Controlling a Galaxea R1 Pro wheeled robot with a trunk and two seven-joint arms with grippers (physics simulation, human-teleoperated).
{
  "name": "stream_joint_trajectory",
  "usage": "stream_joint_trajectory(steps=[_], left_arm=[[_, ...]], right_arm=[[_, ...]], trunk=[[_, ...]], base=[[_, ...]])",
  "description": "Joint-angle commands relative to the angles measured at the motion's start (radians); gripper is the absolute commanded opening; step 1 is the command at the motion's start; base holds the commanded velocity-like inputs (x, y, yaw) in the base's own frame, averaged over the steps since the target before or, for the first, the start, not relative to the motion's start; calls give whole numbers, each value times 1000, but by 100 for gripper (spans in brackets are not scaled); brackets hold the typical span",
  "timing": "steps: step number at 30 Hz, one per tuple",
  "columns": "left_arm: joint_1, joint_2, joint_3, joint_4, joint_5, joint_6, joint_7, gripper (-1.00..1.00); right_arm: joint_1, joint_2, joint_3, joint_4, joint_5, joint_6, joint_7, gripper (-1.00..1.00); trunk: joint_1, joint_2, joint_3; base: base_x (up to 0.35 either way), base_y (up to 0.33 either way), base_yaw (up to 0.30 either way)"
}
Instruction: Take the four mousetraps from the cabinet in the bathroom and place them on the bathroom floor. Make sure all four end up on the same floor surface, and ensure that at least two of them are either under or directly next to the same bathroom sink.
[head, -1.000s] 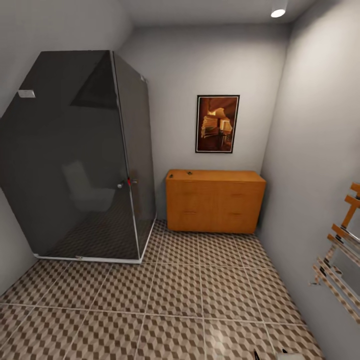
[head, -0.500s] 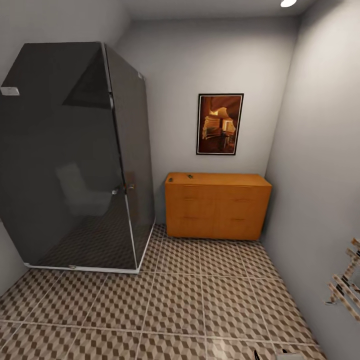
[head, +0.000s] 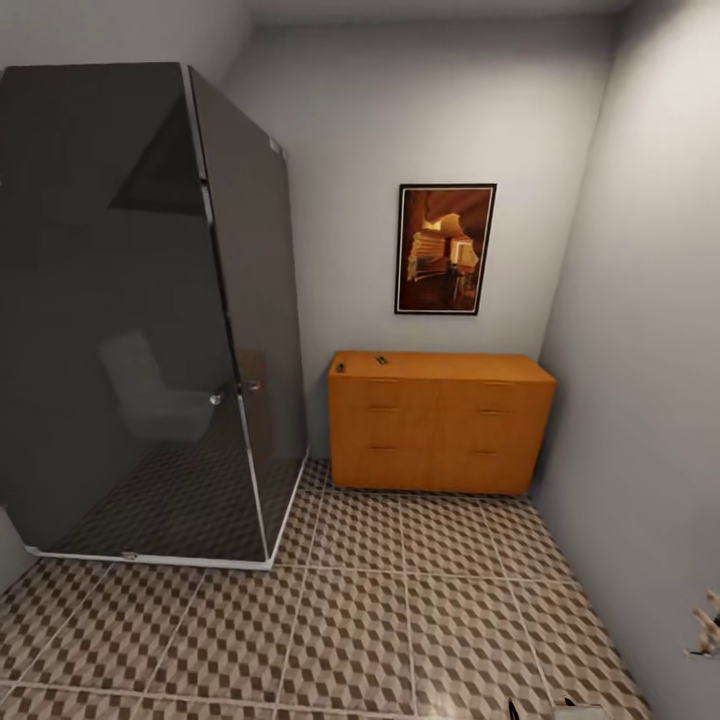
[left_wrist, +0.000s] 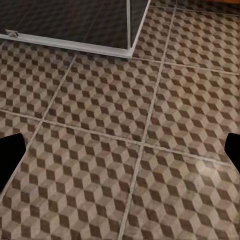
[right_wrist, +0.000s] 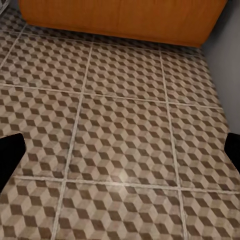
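The orange-brown cabinet (head: 440, 425) stands against the far wall, its fronts closed; its lower edge also runs along the right wrist view (right_wrist: 120, 22). Two tiny dark mousetraps lie on its top near the left end, one (head: 381, 359) further back and one (head: 341, 367) at the corner. The patterned bathroom floor (head: 400, 610) stretches between me and the cabinet. My left gripper (left_wrist: 120, 152) hangs open over bare tiles, black fingertips (left_wrist: 10, 155) at the frame edges. My right gripper (right_wrist: 120, 150) is open too, over tiles short of the cabinet. The bathroom sink is out of view.
A dark glass shower enclosure (head: 140, 320) fills the left side, its white base rail (left_wrist: 75, 45) on the floor. A framed picture (head: 445, 248) hangs above the cabinet. The grey wall (head: 650, 400) closes the right side, with a bit of a wooden rack (head: 708, 625) low on it.
The whole view has shifted: the camera has moved toward the cabinet, which now looks larger and lower in the picture. The rack at the right has slid almost out of frame.
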Motion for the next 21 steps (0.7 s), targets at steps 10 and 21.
stream_joint_trajectory(steps=[10, 21], left_arm=[[-1, -1, -1, 4, 7, -6, -2, 100], [-1, -1, -1, 3, 7, -6, -2, 100]], right_arm=[[-1, 0, 9, 4, -8, -4, 0, 100], [-1, 0, 9, 4, -8, -4, 0, 100]], trunk=[[1, -1, 0], [1, -1, 0]], base=[[324, -55, 0], [324, -90, 0]])
